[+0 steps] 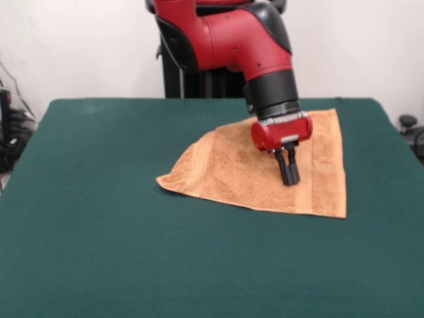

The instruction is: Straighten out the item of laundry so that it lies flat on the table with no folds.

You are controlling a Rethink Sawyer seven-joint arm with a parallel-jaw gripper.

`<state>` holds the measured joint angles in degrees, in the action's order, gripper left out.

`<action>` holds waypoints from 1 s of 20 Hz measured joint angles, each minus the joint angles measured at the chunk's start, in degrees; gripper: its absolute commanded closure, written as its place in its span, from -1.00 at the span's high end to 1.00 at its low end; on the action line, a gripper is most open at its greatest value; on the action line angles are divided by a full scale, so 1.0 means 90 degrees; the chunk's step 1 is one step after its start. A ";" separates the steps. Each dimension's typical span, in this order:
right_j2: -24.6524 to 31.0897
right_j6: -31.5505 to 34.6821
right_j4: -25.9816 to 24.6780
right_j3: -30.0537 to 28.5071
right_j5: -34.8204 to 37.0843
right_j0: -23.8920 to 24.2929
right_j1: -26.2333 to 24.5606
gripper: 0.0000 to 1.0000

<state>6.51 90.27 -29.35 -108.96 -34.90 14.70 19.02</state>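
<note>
Front view. We see the table [99,218] covered in dark green cloth, filling most of the frame, with the robot's pedestal at its far side. The red and black arm [232,33] comes down from the top centre and leans toward the right, ending in a red wrist block from which the gripper [289,173] points downward. We note that its two black fingers [290,167] stand close together, nearly closed, with nothing visibly held between them; their tips sit at or just above the cloth, and we cannot tell whether they touch it. The towel [232,172], orange-tan terry, lies right of centre on the far half of the table. We observe that it is not spread square: its outline is roughly triangular, with a point toward the left, a long near edge running to a near-right corner, and a woven band along the right edge. A second band shows on the folded left part.
</note>
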 measured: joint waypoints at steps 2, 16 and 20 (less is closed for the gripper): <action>0.0001 0.0000 0.0000 0.0000 -0.0039 0.0000 0.0000 -1.00; -0.0001 0.0000 0.0000 0.0002 -0.0661 -0.0026 -0.0012 -1.00; -0.0005 0.0000 0.0001 0.0057 -0.0662 -0.0092 -0.0104 -1.00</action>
<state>6.47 90.27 -29.34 -108.44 -40.86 13.88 18.08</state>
